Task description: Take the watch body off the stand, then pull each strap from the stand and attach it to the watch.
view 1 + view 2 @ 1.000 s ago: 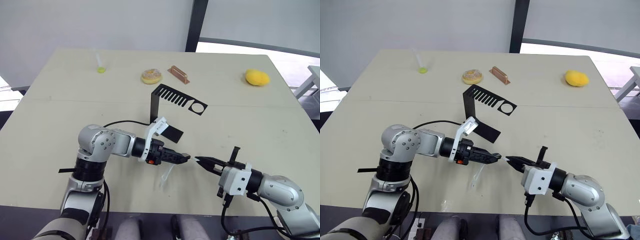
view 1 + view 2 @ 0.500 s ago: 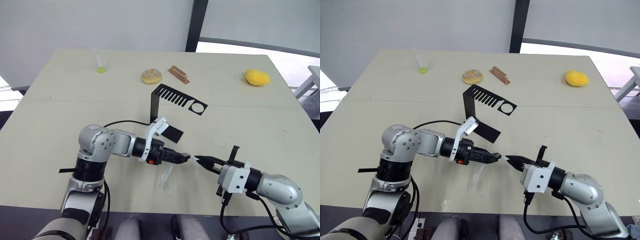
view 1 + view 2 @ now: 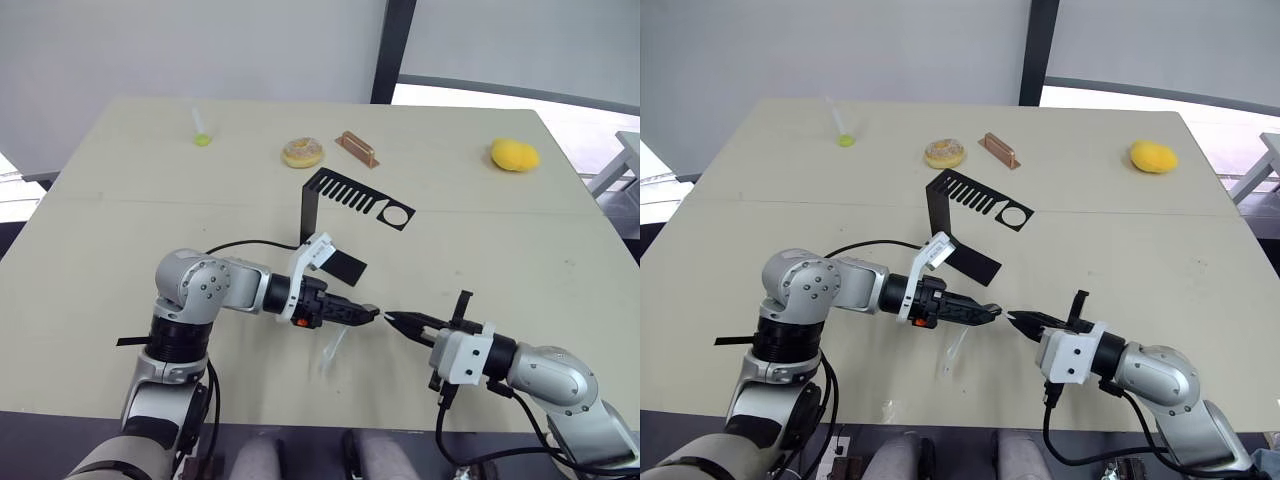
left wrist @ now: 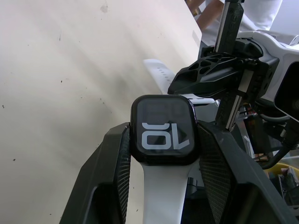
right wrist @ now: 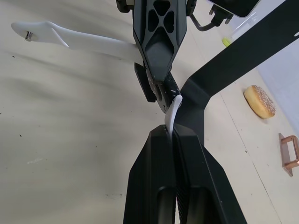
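Over the near edge of the table, the left gripper pinches the watch body between its fingers, one white strap already hanging from the case. The right gripper, pressed together on the second strap, holds it tip to tip with the left, the band's end just beside the case's free edge. The empty stand sits behind them.
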